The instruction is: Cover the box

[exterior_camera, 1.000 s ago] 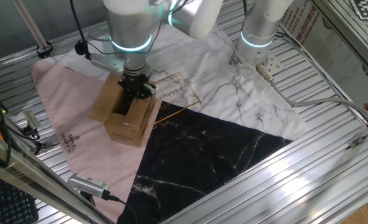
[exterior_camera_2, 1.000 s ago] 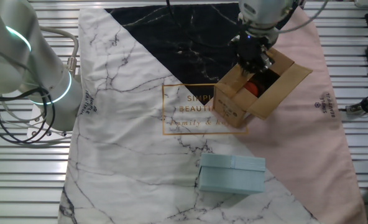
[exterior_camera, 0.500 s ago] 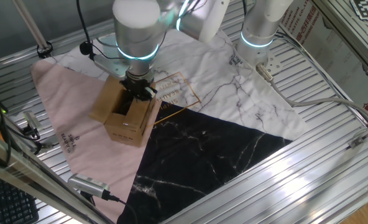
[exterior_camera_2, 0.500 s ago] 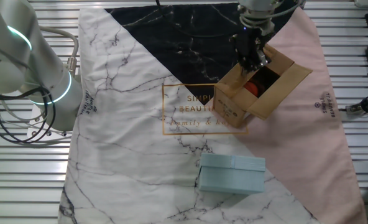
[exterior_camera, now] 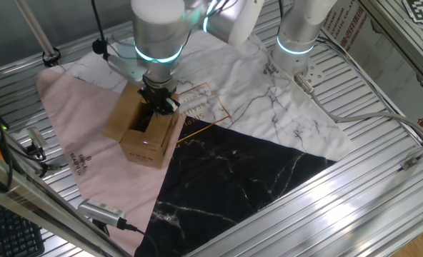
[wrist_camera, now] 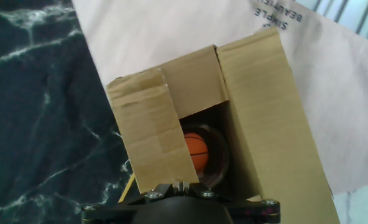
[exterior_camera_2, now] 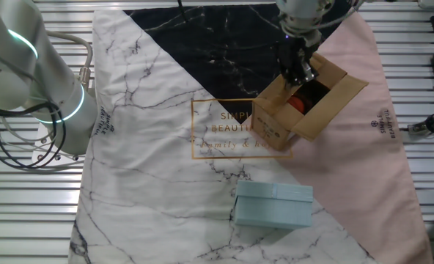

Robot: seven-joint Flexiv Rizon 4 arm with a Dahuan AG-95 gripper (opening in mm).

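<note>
One gripper [exterior_camera_2: 296, 67] is hovering over the box [exterior_camera_2: 301, 106] (flaps partly open, orange ball [wrist_camera: 196, 148] showing inside); its fingers are closed.

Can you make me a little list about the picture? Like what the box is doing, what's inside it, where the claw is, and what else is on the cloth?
box: brown cardboard box, top partly open, some flaps up
inside: small orange ball
claw: claw at the box's top opening, right over a flap; closed
cloth: marble, pink and black patterned cloth under the box
other thing: pale blue box, lying apart from the cardboard one
</note>
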